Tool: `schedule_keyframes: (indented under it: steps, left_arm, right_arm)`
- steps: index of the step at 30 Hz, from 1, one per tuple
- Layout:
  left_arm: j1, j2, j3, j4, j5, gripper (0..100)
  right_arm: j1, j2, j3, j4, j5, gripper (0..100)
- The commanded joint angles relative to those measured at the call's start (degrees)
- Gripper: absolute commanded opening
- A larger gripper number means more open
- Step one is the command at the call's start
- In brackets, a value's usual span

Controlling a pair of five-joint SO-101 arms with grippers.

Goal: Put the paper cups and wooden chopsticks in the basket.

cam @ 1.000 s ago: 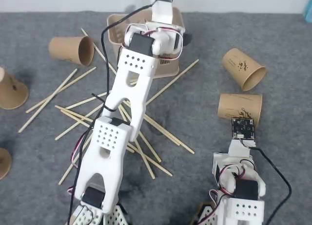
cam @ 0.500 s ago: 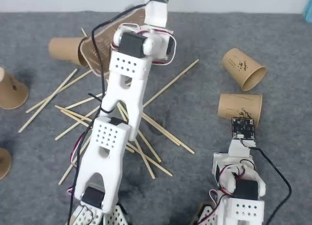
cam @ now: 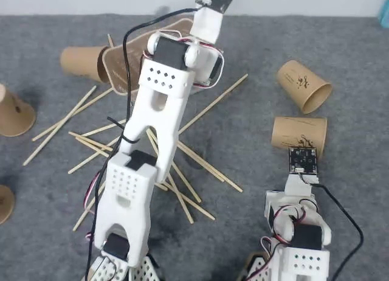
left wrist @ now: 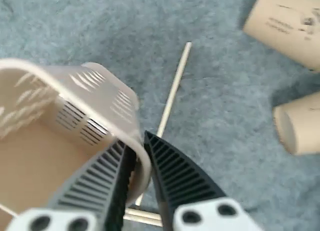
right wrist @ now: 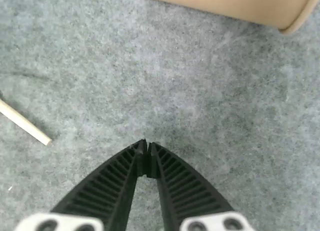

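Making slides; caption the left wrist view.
Left tool grips the basket by its rim above a chopstick and paper cups.

The left arm stretches from the near left to the far middle, right over the heap of wooden chopsticks, barring much of it from above. The tilted basket at its far end hangs just beside the far-left paper cup. Bare grey carpet lies open between the heap and the far-right paper cup. The near-right paper cup lies just beyond the right gripper.
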Motion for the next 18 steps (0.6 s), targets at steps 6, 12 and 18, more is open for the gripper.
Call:
schedule_keyframes:
  steps: [6, 12, 18]
  left_arm:
    - [4.84, -10.55, 8.40, 1.58, -7.47, 1]
    - [2.73, -10.64, 8.92, 1.93, -14.95, 1]
    - [0.88, -11.16, 8.40, 1.85, -18.20, 1]
  right_arm:
    - [0.84, 0.31, -0.53, -0.13, 0.79, 0.6]
    - [0.84, 0.31, -0.53, -0.13, 0.79, 0.6]
    - [0.84, 0.31, -0.53, -0.13, 0.79, 0.6]
